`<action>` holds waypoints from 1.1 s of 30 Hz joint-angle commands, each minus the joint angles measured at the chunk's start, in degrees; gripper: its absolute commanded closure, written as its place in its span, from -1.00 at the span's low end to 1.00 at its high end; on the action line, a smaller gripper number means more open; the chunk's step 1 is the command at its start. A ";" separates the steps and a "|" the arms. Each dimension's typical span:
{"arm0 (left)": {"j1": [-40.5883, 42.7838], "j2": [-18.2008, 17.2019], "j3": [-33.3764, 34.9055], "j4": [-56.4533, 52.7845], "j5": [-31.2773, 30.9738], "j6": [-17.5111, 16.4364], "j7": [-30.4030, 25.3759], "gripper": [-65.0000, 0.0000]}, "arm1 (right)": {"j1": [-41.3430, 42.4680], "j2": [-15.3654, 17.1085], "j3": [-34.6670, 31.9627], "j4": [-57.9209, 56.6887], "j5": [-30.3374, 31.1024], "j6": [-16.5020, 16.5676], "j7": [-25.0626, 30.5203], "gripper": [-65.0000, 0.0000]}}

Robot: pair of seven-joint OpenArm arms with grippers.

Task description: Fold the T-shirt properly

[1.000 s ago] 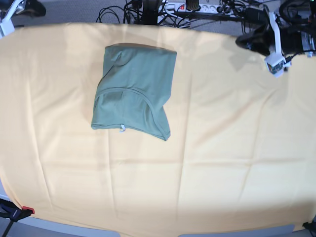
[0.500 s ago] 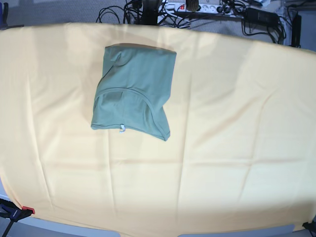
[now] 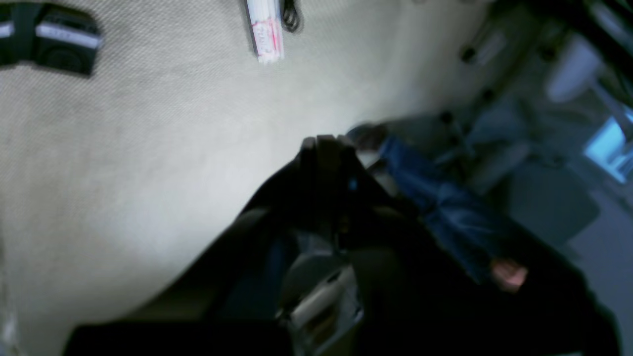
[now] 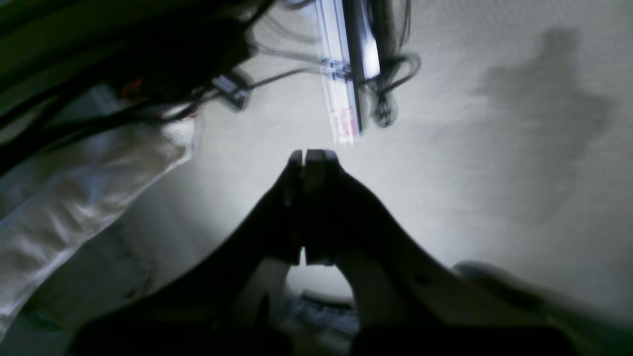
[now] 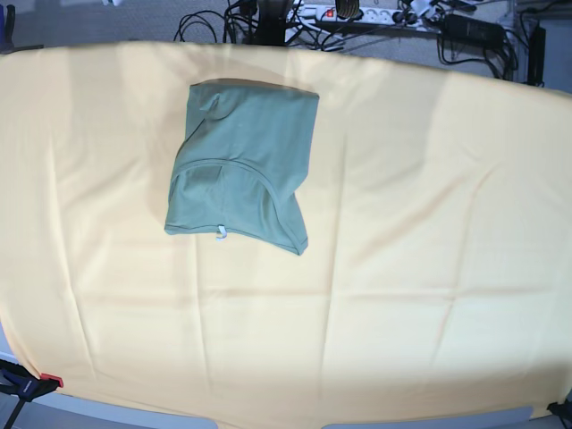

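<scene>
Base view: the T-shirt [image 5: 241, 165] lies folded into a compact bundle on the yellow-orange cloth [image 5: 402, 268] covering the tabletop, toward the far left-centre of the cloth. Sage green, neck seam curving across the near half, a small white tag [image 5: 221, 233] at the near edge. Upper edge fairly straight; lower right corner runs to a point. Cloth around it shows creases and fold lines. Only small parts of both end effectors appear at the far edge of this view; cables and a power strip [image 5: 357, 13] sit on the floor beyond the far edge, and a red-tipped clamp [image 5: 36, 382] grips the near left corner of the cloth. Left wrist view, blurred: left end effector [image 3: 324, 143] clenched, dark fingers pressed together with nothing between them, pointing out over pale carpet [image 3: 123, 148]; a white strip-shaped object [image 3: 266, 29] lies on the floor beyond, and a blurred figure in blue [image 3: 435, 198] is to the right. Right wrist view, also blurred: right end effector [image 4: 307, 158] clenched, tips meeting, nothing held, over the same pale carpet with a power strip [image 4: 346, 74] and cables ahead. No shirt or yellow cloth shows in either wrist view, so both end effectors are well apart from the T-shirt, off the tabletop area.
</scene>
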 commanded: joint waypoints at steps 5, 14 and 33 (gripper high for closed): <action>-8.52 4.68 4.04 -11.17 8.37 -0.31 -15.12 1.00 | 7.93 -0.87 -8.63 -9.49 -11.54 -3.30 13.68 1.00; -14.99 14.71 13.90 -29.49 29.81 19.98 -50.36 1.00 | 16.74 -8.61 -20.98 -18.99 -28.63 -22.80 26.47 1.00; -15.52 18.73 6.69 -36.81 34.45 24.20 -57.66 1.00 | 16.87 -11.43 -23.30 -20.59 -28.94 -27.65 29.14 1.00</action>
